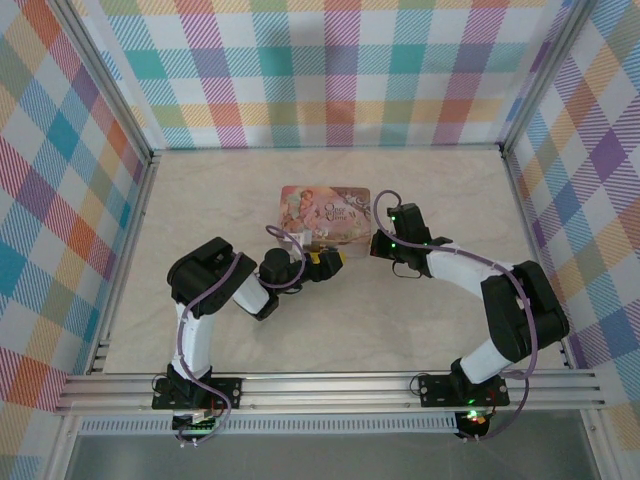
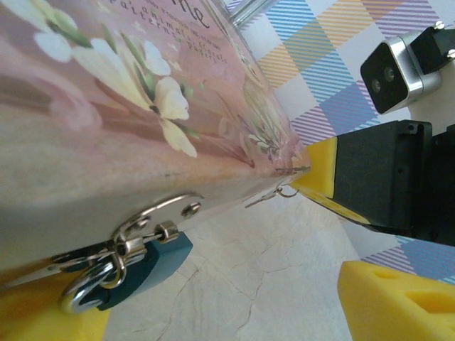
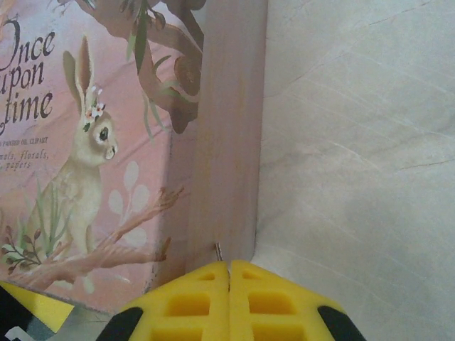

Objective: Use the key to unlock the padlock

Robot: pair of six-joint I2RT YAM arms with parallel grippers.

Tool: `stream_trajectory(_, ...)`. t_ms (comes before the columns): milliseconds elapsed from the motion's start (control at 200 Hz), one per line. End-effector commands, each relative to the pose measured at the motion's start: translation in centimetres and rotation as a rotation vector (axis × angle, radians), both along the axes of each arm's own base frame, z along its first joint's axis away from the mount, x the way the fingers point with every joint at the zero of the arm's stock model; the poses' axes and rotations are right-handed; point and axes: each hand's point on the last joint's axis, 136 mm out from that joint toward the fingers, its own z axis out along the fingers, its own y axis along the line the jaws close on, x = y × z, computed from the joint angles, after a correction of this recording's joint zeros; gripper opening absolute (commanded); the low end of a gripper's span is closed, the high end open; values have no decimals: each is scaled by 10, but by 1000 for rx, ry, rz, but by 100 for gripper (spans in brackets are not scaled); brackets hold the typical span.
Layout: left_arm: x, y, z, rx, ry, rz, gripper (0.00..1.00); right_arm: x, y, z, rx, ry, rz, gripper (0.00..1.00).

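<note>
Wide-open left claw [image 1: 326, 261] sits at the near wall of the pink tin [image 1: 325, 205] nearly level, and the right claw [image 1: 380, 245] is pinched shut at the tin's near right corner. Over to the left wrist: the padlock [image 2: 142, 270] hangs tilted from the hasp [image 2: 160, 213], right by the left claw's own finger. The key [image 2: 269, 196] pokes from the right claw's tip, well along that wall. Right wrist: pads clamped on the key. Padlock lies to the key's left; left arm's nearer.
</note>
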Motion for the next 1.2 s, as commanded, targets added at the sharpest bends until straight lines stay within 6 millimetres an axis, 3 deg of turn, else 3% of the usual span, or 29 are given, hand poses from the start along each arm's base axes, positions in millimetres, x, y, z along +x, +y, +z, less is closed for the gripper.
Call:
stream_trajectory(0, 3, 5, 0, -17, -1, 16, 78, 4, 15, 12, 35, -26, 40, 0)
stream_trajectory(285, -4, 30, -15, 18, 51, 60, 73, 6, 16, 12, 34, -27, 41, 0)
stream_trajectory(380, -2, 27, -18, 23, 68, 42, 64, 6, 16, 12, 36, -26, 42, 0)
stream_trajectory(690, 7, 22, -28, 29, 101, 50, 63, 4, 16, 10, 38, -24, 46, 0)
stream_trajectory(990, 11, 12, -25, 16, 109, 22, 75, 4, 23, 9, 57, -20, 62, 0)
stream_trajectory(1195, 9, 17, -30, 26, 125, 37, 68, 4, 21, 7, 52, -19, 59, 0)
